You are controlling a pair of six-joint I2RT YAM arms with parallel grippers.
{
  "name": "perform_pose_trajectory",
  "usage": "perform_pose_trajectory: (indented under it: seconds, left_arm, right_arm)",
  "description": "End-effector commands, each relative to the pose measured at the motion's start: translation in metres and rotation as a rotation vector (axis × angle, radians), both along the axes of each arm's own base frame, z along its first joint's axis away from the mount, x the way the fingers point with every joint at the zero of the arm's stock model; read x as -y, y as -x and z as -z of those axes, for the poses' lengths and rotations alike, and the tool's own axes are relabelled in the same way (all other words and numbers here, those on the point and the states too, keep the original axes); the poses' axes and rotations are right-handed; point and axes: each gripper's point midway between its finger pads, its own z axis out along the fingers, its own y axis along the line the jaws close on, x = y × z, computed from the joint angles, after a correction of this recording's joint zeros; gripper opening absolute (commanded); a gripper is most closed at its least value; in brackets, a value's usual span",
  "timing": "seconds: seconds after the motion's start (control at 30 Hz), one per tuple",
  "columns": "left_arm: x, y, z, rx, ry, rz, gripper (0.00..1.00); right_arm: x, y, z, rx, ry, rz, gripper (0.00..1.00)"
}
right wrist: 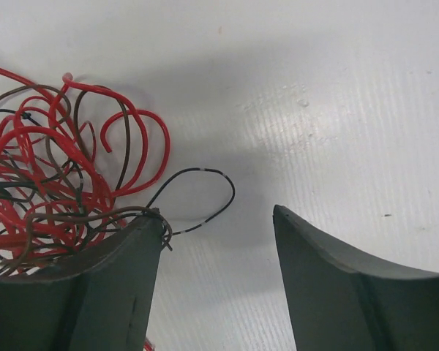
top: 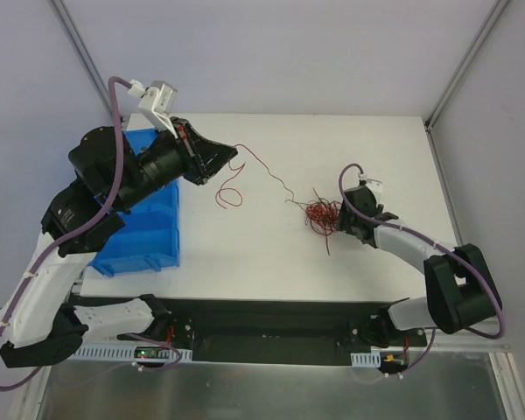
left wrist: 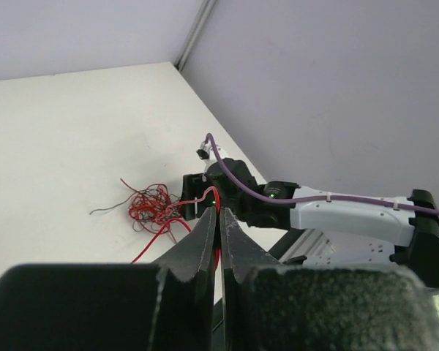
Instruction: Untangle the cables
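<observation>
- The cables (top: 319,214) lie as a loose knot right of centre on the white table (top: 245,254). They are thin, springy, curly wires, mostly glossy red with some brown and black.
- One red strand (top: 269,171) runs out of the knot to the left gripper (top: 230,157), which is pinched fully closed on it and raised above the table.
- The right gripper (top: 341,219) is down at the knot's right side with its jaws wide apart, holding nothing. One of its fingers (right wrist: 102,285) touches the knot's edge.
- A blue bin (top: 144,227) sits under the left arm, well apart from the knot.
- Risk: the knot is unpinned, so further pulling would likely drag the whole bundle along rather than free the strand.
- Risk: loops could cinch tighter under tension.
- Risk: the slick, hair-thin strand could slip from the pinch.
- Risk: the right jaws, on closing, may catch only one curl.
</observation>
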Motion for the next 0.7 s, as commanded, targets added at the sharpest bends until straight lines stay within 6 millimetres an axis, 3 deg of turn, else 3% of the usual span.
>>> perform_pose_trajectory:
  seconds: [0.0,0.1,0.3,0.4,0.53,0.67]
  left_arm:
    - [-0.010,-0.002,-0.007,0.020,-0.064,-0.043,0.00]
    - [-0.012,0.010,-0.036,0.057,-0.017,0.000,0.00]
    - [0.020,0.032,-0.078,0.040,0.110,0.204,0.00]
    - [0.035,0.025,-0.086,0.039,0.118,0.239,0.00]
    - [0.044,0.010,-0.092,0.041,0.126,0.209,0.00]
    - [0.050,0.010,-0.103,0.045,0.152,0.235,0.00]
  right_arm:
    - [-0.019,-0.009,-0.011,0.056,-0.064,-0.114,0.66]
    - [-0.030,-0.012,-0.011,0.064,-0.100,-0.164,0.75]
    - [-0.067,-0.022,-0.027,0.162,-0.209,-0.352,0.82]
    - [-0.084,-0.024,-0.038,0.196,-0.240,-0.429,0.82]
    - [-0.124,-0.007,-0.070,0.359,-0.279,-0.657,0.84]
    - [-0.155,0.019,-0.094,0.494,-0.252,-0.844,0.87]
